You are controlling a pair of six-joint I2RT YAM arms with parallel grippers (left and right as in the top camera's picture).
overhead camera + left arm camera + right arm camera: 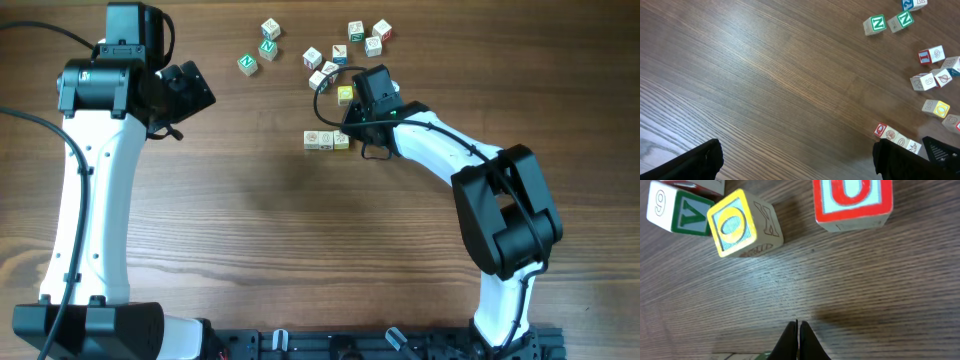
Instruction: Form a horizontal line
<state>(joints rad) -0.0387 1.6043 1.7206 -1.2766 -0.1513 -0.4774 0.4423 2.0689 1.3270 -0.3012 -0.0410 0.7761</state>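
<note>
Line: three pale cubes [327, 140] touching side to side, lying level near the middle of the table [280, 230], below the loose cubes [313, 57]. The right end cube is yellowish.
Line, left wrist view: low on the right. Its far end runs behind a dark finger [892, 162], so the last cube is only partly seen.
Right gripper: [798, 329] fingertips pressed together with nothing between them, hovering low over bare wood.
Right gripper, overhead: the black body sits just right of the line's yellowish end and hides its own fingertips. Whether it touches that cube cannot be told.
Left gripper: [796, 147] fingers spread wide apart and empty, at the upper left and well away from the line. Only the finger ends show at the bottom edge of its view.
Yellow cube: [734, 224] tilted, with a ring on its face, ahead of the right fingertips.
Red cube: [852, 200] its top is cut off by the frame.
Green cube: [685, 210] only partly in frame, a small gap away from the yellow cube.
Bottom edge, right wrist view: a pale strip left of the fingertips, too little showing to identify.
</note>
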